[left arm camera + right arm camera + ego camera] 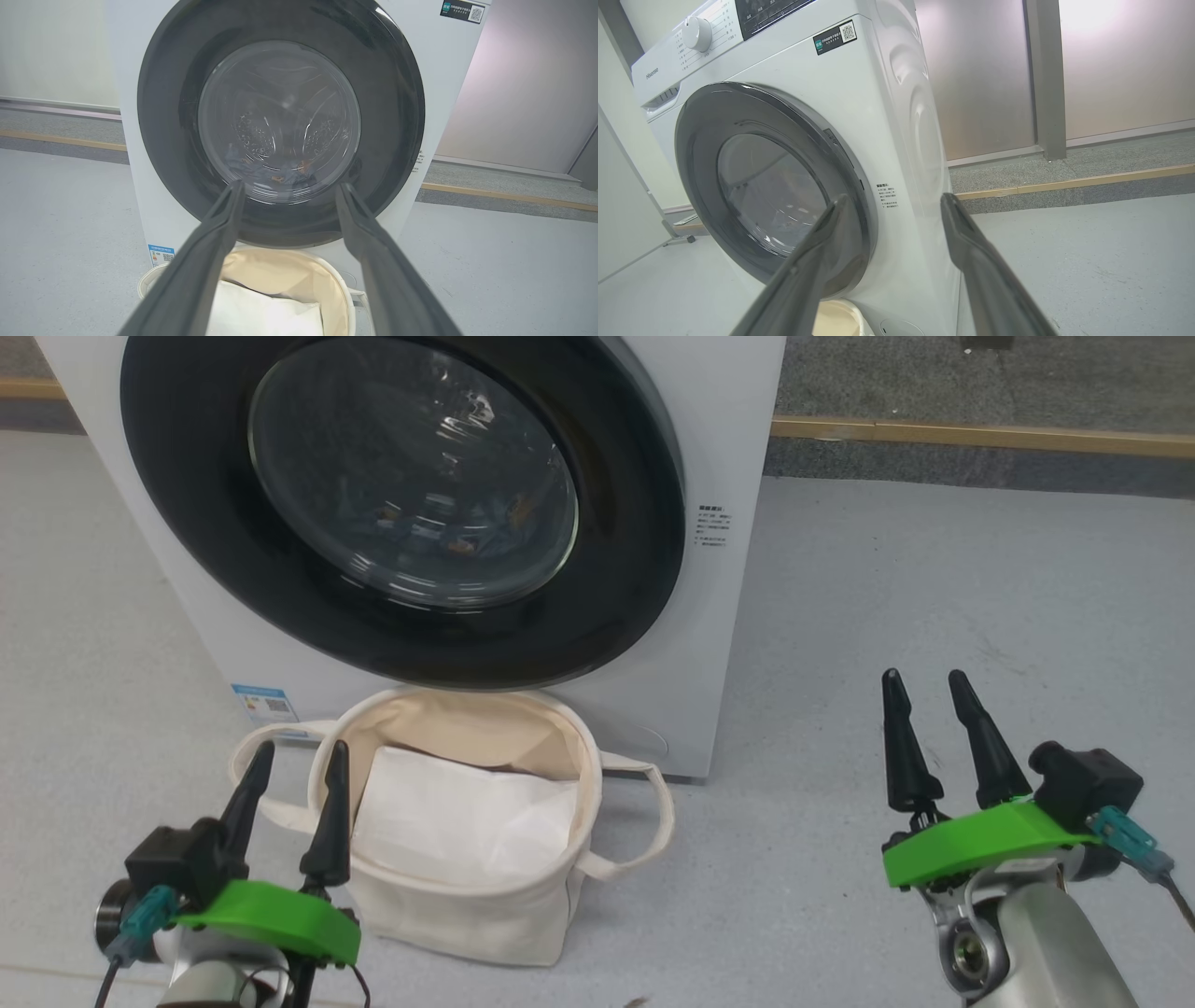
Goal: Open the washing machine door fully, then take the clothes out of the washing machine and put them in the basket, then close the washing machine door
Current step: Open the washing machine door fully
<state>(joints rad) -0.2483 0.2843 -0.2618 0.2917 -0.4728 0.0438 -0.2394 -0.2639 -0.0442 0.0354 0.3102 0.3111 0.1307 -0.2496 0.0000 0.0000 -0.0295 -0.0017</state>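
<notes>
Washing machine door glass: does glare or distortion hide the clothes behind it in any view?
Head view: reflections streak the washing machine door, clothes only dim blue and orange patches. Left wrist view: less glare, clothes faint low in the door, left pincer softly blurred. Right wrist view: wide-angle lens tilts the washing machine, clothes barely readable.

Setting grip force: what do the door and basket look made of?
Door: glossy black rim, probably plastic, with mirror-like highlights; clear bulging window, glass or clear plastic, with sharp reflections. Basket: matte cream woven cloth, canvas-like; walls sag and crease, loop handles flop.
</notes>
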